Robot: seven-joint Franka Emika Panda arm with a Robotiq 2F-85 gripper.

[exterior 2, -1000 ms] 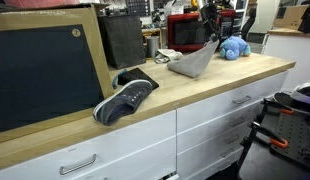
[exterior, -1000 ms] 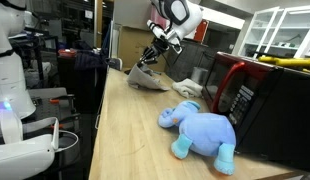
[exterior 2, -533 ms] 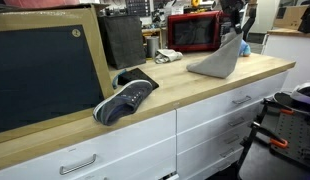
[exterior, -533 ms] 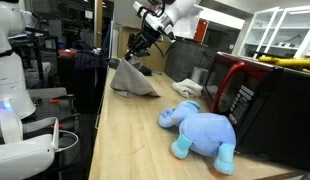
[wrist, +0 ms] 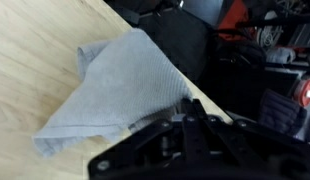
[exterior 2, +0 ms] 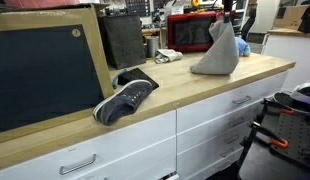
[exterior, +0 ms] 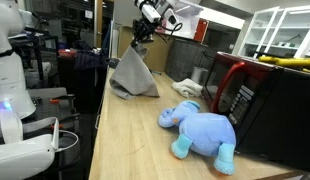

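Observation:
A grey cloth (exterior: 134,74) hangs in a tent shape from my gripper (exterior: 141,34), its lower edge still resting on the wooden counter (exterior: 135,140). In an exterior view the cloth (exterior 2: 219,52) rises to a peak under the gripper (exterior 2: 226,20) near the counter's far end. The wrist view shows the cloth (wrist: 120,85) spreading away from the shut jaws of my gripper (wrist: 175,108), pinched at one corner. A blue stuffed elephant (exterior: 200,129) lies on the counter nearer the camera, apart from the cloth.
A red microwave (exterior: 253,95) stands beside the elephant. A dark sneaker (exterior 2: 125,98) lies near the counter's edge, next to a large box with a dark front. White drawers (exterior 2: 205,125) run below the counter. A white robot (exterior: 13,90) stands off the counter's side.
The gripper has risen and moved toward the counter's edge, pulling the cloth up from a low tent into a tall hanging cone. The elephant and sneaker have not moved.

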